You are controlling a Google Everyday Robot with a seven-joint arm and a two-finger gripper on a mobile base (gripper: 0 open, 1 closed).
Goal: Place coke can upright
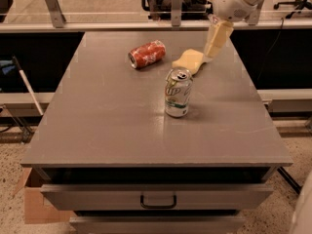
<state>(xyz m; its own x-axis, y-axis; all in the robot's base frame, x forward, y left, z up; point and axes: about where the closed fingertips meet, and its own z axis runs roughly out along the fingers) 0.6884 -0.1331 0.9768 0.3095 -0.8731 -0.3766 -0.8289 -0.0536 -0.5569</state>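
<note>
Worktop with two cans and one arm, seen from the near edge; the coke can lies on its side in the far half of the grey worktop, a little left of the middle and closer to the far edge than to the near one; its long axis runs slantwise, one silver end turned toward the near-left corner; nothing touches it; the gripper hangs over the far-right part of the worktop, well apart from the coke can, its tip just beside the far end of a pale yellow pad; whether the claw is apart or together cannot be told, nor whether it touches the pad; an upright 7UP can stands near the middle, between the coke can and the near-right corner; handling, as a judgement: thin aluminium wall, probably light, smooth and prone to roll toward either side edge if nudged, and apt to dent under a hard squeeze; best taken across the round body midway along its length, then turned and set down on a silver end
</note>
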